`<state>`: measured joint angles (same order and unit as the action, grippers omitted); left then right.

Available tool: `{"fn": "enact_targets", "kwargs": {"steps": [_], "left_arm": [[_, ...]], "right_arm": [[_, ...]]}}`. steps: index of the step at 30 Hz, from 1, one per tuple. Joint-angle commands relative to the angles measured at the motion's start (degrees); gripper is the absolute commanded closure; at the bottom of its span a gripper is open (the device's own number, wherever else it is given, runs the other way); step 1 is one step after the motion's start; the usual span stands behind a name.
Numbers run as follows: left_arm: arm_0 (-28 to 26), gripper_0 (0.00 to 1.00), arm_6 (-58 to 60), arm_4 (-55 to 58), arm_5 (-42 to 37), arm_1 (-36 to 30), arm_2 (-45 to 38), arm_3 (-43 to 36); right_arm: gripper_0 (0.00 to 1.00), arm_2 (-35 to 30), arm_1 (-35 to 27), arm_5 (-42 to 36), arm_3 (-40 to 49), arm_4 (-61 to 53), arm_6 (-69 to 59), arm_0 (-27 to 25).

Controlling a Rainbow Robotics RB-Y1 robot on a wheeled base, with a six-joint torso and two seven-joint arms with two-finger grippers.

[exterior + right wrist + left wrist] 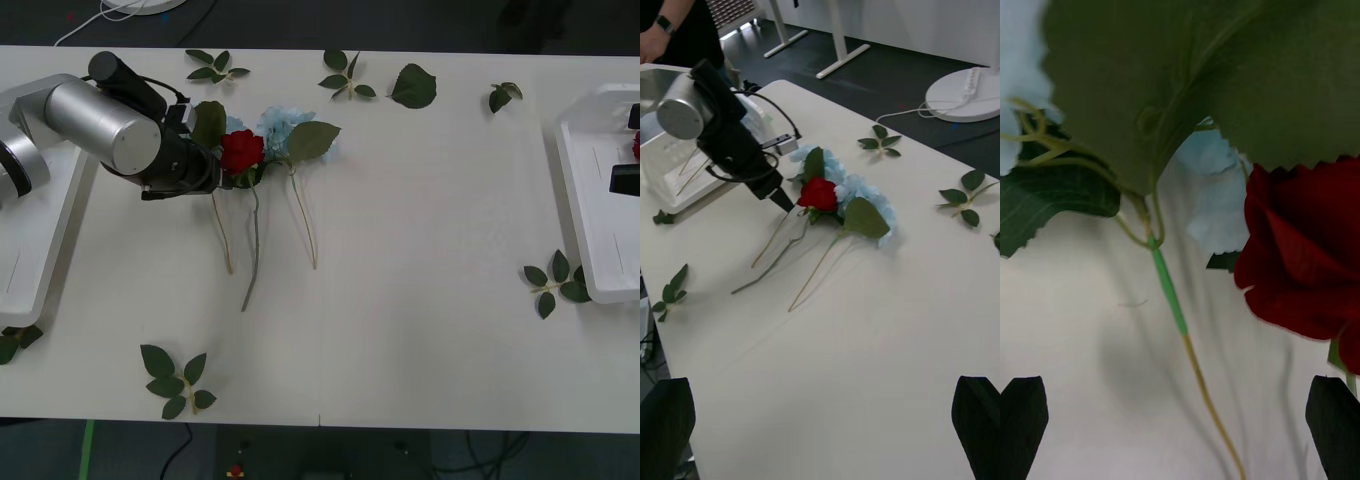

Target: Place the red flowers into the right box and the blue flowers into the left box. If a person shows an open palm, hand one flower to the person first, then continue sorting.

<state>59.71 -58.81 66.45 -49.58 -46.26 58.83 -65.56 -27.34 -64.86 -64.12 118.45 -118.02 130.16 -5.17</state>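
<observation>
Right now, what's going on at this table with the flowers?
The left gripper, its black fingers open, sits low over a tan stem of the pale blue hydrangea-like flowers, beside one red rose lying among them mid-table. Nothing is gripped yet. The right gripper, also open, is moving over the right tray. The white plastic left tray and right tray sit at the table's ends.

The left arm's forearm is a smooth, matte silver cylinder (pixel 100 125) with a flat round end cap, joined to a pale grey shoulder housing (pixel 25 135). A black cylindrical wrist module (pixel 128 80) sits on it, and thin black cables (pixel 764 101) loop from there to the black, boxy left end effector (pixel 782 201), which tapers to dark fingers (pixel 1022 420) with rounded tips. The right end effector (pixel 820 431) has the same matte black fingers (pixel 977 424)
</observation>
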Motion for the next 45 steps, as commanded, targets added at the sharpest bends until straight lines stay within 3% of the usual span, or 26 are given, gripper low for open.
{"fn": "enact_targets", "kwargs": {"steps": [1, 7, 20, 22, 23, 24, 26, 28, 29, 45], "left_arm": [[5.85, 0.0, 8.53, -1.94, 4.23, 4.34, 6.03, 3.51], [6.64, 0.0, 9.76, -2.56, 4.41, 6.09, 7.08, 5.18], [6.38, 0.0, 10.03, -3.7, 4.41, 7.15, 9.11, 7.91], [6.29, 0.16, 10.03, -4.23, 4.41, 7.59, 9.11, 8.7], [6.2, 0.35, 9.94, -4.49, 4.41, 7.85, 9.46, 9.31], [6.2, 0.48, 9.94, -5.11, 4.41, 8.12, 9.9, 9.75], [6.2, 0.63, 10.11, -6.16, 4.76, 8.55, 10.78, 10.19], [6.2, 0.96, 10.29, -6.6, 5.46, 8.73, 11.48, 10.54], [6.2, 1.0, 10.29, -6.69, 5.81, 8.99, 11.65, 10.9], [6.56, 1.0, 10.29, -7.83, 6.69, 9.08, 10.78, 10.81]], "right_arm": [[0.0, -1.75, -1.76, -3.29, -2.17, -4.94, 6.07, -1.51], [0.0, -1.84, -2.2, -4.17, -2.88, -9.51, 12.75, -4.67], [0.0, -1.66, -2.11, -4.17, -2.88, -10.91, 15.74, -5.81], [0.0, -1.66, -2.11, -4.08, -2.96, -10.91, 15.65, -5.9], [0.0, -1.66, -2.11, -4.08, -2.96, -10.91, 15.65, -5.9], [0.0, -1.66, -2.11, -4.08, -2.96, -10.91, 15.65, -5.9], [0.0, -1.66, -2.11, -4.08, -2.96, -10.91, 15.65, -5.9], [0.0, -1.66, -2.11, -4.08, -2.96, -10.91, 15.65, -5.9], [0.0, -1.66, -2.11, -4.08, -2.96, -10.91, 15.65, -5.9], [0.0, -1.66, -2.11, -4.08, -2.96, -10.91, 15.65, -5.9]]}}
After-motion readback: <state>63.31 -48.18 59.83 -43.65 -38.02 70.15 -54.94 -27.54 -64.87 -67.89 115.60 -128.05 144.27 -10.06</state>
